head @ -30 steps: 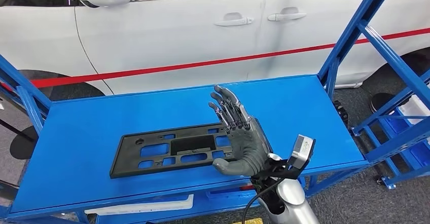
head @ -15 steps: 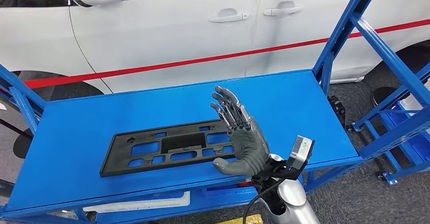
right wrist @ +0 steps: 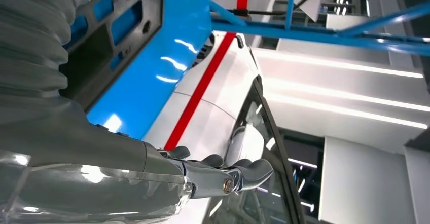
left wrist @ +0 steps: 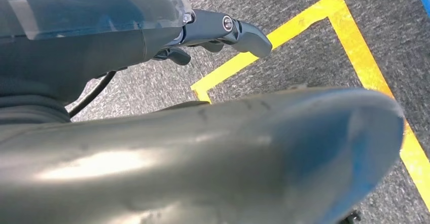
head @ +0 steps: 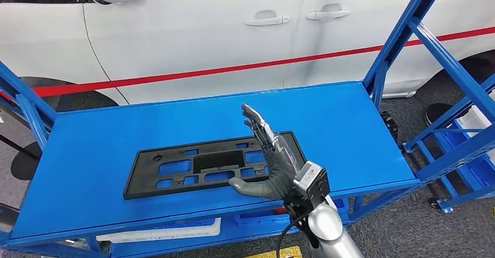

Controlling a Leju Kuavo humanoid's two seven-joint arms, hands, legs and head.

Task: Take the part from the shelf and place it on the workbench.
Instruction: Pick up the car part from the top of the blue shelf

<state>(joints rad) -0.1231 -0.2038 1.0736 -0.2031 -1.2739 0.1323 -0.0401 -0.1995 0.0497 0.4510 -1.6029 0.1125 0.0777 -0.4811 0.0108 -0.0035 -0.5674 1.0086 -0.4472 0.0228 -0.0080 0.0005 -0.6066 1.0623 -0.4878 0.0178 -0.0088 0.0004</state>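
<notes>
Lying flat on blue shelf [head: 87,153], black rect. part [head: 175,173] w/ cut-outs; right hand [head: 271,161] fingers apart, holding nothing

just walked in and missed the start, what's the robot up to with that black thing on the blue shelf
The humanoid robot is reaching its right hand over the right end of a flat black plastic part that lies on the blue shelf. The hand is open, fingers stretched out and apart, thumb pointing toward the part's near edge. It holds nothing, and the part lies flat, not yet lifted. The left hand hangs low over grey floor with yellow tape. A white car stands behind the shelf.
</notes>
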